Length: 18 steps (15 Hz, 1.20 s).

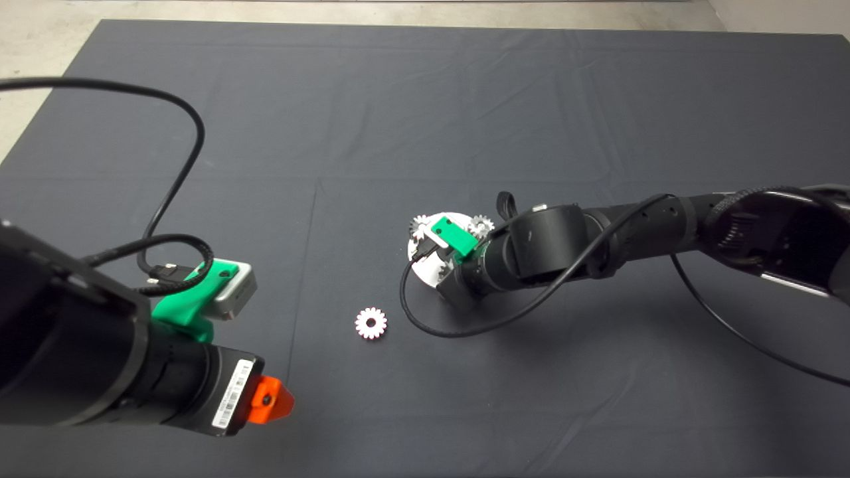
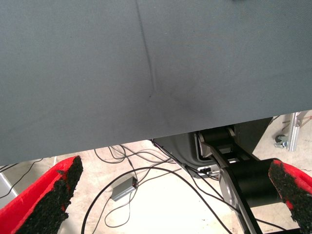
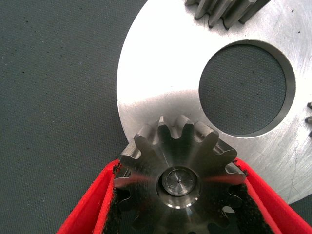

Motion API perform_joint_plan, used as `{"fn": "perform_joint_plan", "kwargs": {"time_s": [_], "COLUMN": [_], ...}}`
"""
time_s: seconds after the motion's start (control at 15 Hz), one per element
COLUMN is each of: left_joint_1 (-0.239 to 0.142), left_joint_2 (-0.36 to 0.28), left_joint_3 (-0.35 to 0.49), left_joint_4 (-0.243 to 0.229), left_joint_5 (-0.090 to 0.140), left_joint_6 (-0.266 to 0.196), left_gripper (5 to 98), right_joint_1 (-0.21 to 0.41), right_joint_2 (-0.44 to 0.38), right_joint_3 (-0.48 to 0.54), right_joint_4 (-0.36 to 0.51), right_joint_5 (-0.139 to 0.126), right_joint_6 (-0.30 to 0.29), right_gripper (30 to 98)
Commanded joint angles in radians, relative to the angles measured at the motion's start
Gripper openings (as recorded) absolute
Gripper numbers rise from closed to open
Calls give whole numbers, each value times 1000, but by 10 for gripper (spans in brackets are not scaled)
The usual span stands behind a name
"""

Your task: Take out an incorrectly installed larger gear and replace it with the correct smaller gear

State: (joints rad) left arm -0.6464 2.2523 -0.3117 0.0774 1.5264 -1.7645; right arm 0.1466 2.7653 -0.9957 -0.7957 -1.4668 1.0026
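— Steel, dark grey and chunky: is that the larger gear (image 3: pixel 179 183) with the slanted teeth?

— Yes. Its top face is shiny, with a small round centre hub, and its teeth are thick and blunt. It sits on the edge of the round brushed-metal plate (image 3: pixel 161 83), next to the plate's big circular hole.

— And the pincer on it?

— The right gripper (image 3: pixel 180 195) has its two red fingers with black pads (image 3: pixel 105 204) pressed against opposite sides of that gear, clamped on it. From above, the right gripper (image 1: pixel 446 265) is over the plate (image 1: pixel 417 252), reached in from the right side of the dark mat (image 1: pixel 425 99).

— Anything else on the plate?

— A small greyer-toothed gear (image 3: pixel 226 10) at the far rim from the clamped one; from above, two small silver gears (image 1: pixel 420 224) (image 1: pixel 481 226) peek out at the plate's rim.

— Where is the smaller gear?

— The small bright silver-white spur gear (image 1: pixel 371 323), short-toothed with a round centre hole, lies flat on the mat, near the plate on its left and closer to the robot, touching nothing.

— The other arm?

— The left gripper (image 1: pixel 269 400) hangs well left of the plate, past the loose gear. Its fingers (image 2: pixel 46 197) stand wide apart, holding nothing, with cables on the floor (image 2: pixel 146 195) beyond the mat's edge.
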Motion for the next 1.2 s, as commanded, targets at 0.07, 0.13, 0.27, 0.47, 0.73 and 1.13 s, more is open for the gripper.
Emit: {"fn": "perform_joint_plan", "kwargs": {"time_s": [0.07, 0.13, 0.27, 0.47, 0.73, 1.13], "left_joint_1": [-15, -15, -15, -15, -15, -15], "left_joint_2": [0, 0, 0, 0, 1, 5], "left_joint_3": [19, 19, 18, 17, 18, 17], "left_joint_4": [-19, -19, -19, -19, -19, -19], "left_joint_5": [32, 32, 32, 32, 32, 32], "left_joint_6": [-4, -4, -4, -4, -4, -4], "left_gripper": [983, 983, 983, 983, 983, 983], "right_joint_1": [17, 18, 19, 31, 92, 167], "right_joint_2": [9, 6, 3, 6, 6, 3], "right_joint_3": [28, 27, 30, 30, 36, 63], "right_joint_4": [-22, -22, -21, -20, -19, -8], "right_joint_5": [14, 14, 14, 14, 14, 14], "right_joint_6": [4, 5, 8, 11, 13, 16], "right_gripper": [501, 500, 493, 492, 491, 490]}}
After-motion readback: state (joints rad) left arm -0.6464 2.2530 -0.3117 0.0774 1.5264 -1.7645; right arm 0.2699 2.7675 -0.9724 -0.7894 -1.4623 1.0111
